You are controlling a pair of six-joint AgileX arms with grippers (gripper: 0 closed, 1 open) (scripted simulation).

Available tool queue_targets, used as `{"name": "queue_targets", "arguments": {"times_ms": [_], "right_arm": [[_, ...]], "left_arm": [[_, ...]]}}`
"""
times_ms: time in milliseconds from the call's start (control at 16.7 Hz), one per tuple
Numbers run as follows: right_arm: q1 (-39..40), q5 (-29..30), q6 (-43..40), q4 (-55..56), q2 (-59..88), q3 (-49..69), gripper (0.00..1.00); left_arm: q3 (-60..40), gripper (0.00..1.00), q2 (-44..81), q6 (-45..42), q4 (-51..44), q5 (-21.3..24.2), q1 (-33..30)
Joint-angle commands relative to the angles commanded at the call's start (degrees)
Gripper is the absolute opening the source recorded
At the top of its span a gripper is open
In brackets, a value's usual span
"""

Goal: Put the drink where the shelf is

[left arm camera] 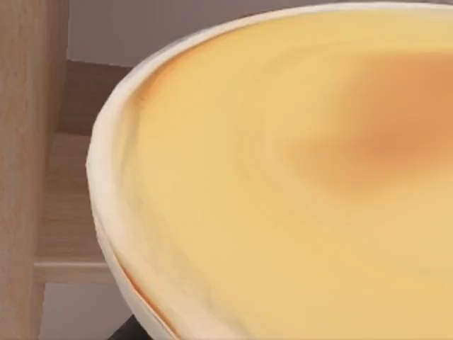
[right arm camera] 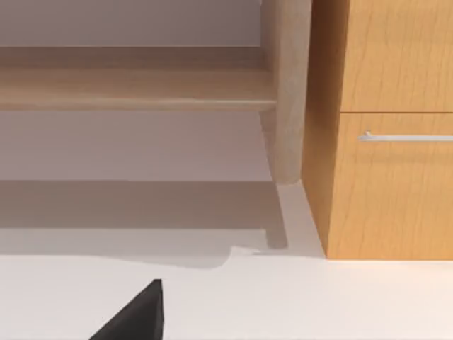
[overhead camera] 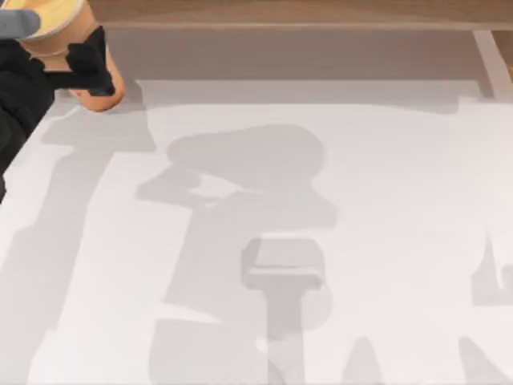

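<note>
While the left tool [overhead camera: 80, 64] clamps the drink [overhead camera: 100, 90] at the top view's far-left corner, its black fingers wrap the orange body, so the container rides upright with the cream end [overhead camera: 50, 18] facing up. That hold seems meant to carry it off the tabletop [overhead camera: 337, 241] and up onto the board. In the left wrist view the drink's pale rim [left arm camera: 106, 212] hangs close to a wooden upright [left arm camera: 25, 156], so I judge little side room there; a nudge toward the open middle would be safer. Behind it a low wooden ledge [left arm camera: 71, 234] marks where the shelf floor begins. The right arm is parked; its wrist view faces the shelf's other upright [right arm camera: 287, 92] and a drawer cabinet [right arm camera: 389, 127], and I cannot tell how its tool stands.
</note>
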State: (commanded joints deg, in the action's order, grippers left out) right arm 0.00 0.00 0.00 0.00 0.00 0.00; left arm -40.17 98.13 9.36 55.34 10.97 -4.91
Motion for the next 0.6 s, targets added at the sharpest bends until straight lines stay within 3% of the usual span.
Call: {"name": "queue_targets", "arguments": {"times_ms": [240,600], "right_arm": [[0.0,0.0,0.0,0.0,0.0,0.0,1.0],[0.0,0.0,0.0,0.0,0.0,0.0,1.0]], "left_arm": [[-13.2,0.0,-0.2,1.1,-13.5,-6.4,-6.7],[-34.5,0.0,4.7,-2.9,-36.9,-19.5,-12.2]]}}
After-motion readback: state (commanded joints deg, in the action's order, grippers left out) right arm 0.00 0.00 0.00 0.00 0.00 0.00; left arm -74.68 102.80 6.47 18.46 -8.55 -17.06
